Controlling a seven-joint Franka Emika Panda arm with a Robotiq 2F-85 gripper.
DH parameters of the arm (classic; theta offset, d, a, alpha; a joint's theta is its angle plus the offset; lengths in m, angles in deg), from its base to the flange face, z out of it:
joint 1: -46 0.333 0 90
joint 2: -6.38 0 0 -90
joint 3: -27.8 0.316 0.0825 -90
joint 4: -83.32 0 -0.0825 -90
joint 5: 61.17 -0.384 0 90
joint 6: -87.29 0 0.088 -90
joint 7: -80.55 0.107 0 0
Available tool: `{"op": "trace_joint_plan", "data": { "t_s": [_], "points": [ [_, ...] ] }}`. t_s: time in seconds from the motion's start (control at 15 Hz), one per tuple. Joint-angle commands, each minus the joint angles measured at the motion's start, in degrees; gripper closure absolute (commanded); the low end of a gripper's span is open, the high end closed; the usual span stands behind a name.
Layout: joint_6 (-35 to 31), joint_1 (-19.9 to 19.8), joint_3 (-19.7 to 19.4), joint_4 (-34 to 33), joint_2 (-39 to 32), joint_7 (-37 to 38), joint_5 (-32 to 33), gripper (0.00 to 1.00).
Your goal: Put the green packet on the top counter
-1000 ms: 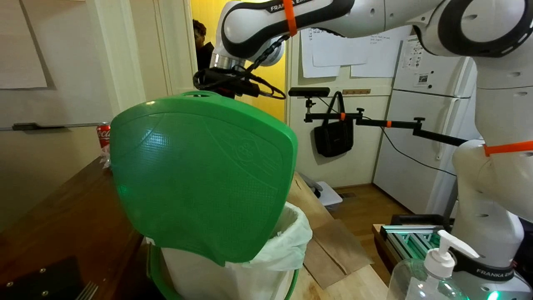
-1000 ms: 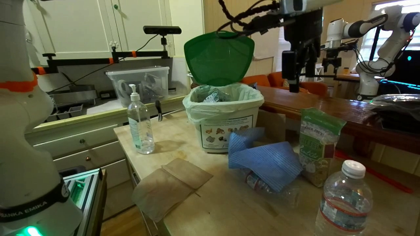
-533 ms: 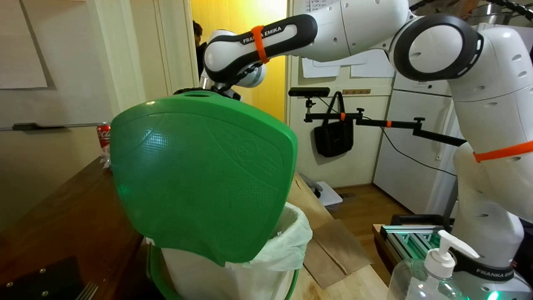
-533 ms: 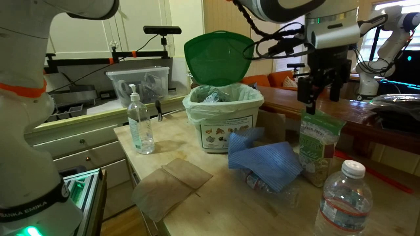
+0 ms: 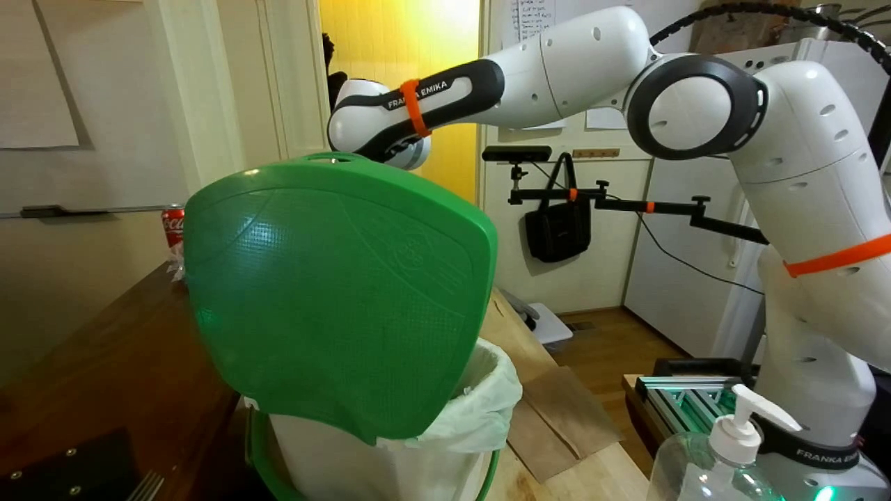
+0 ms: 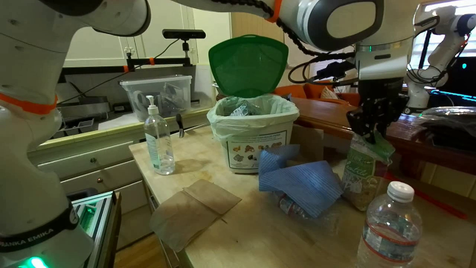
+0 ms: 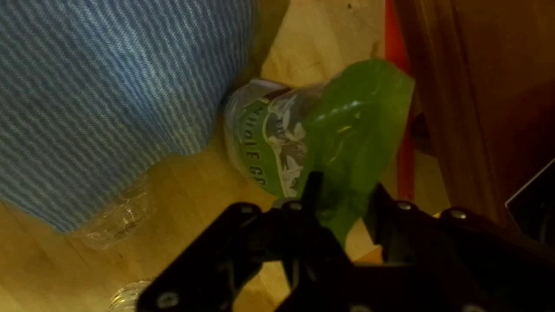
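The green packet [image 6: 360, 175] stands on the lower wooden surface; its top is bent and creased, and the green upper part fills much of the wrist view. My gripper [image 6: 373, 136] reaches down over that top, with a finger either side of it. In the wrist view the fingers of the gripper [image 7: 346, 186] stand partly apart with packet film between them; whether both press on it is not clear. The top counter [image 6: 321, 111] is the raised dark brown wood behind the packet. In an exterior view the bin's lid [image 5: 341, 299] hides packet and gripper.
A blue striped cloth [image 6: 303, 186] over a clear bottle lies against the packet's side. A water bottle [image 6: 394, 227] stands in front. The white bin [image 6: 256, 145] is further back. A red strip [image 7: 405, 169] and the top counter's edge run beside the packet.
My gripper has come down from above onto the packet's top, and its fingers have drawn closer together. The packet's top was upright and is now bent.
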Motion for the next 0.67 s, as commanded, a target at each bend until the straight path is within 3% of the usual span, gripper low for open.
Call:
{"op": "trace_joint_plan", "data": {
  "t_s": [0.0,0.33,0.6],
  "points": [
    [2.5,0.0,0.4,-2.1,-0.6,3.4,0.4,0.99],
    [7.9,-0.1,1.3,-4.6,3.5,4.0,-0.4,0.99],
    [9.4,0.4,2.6,-10.2,5.4,3.5,-0.6,0.99]
  ]
}}
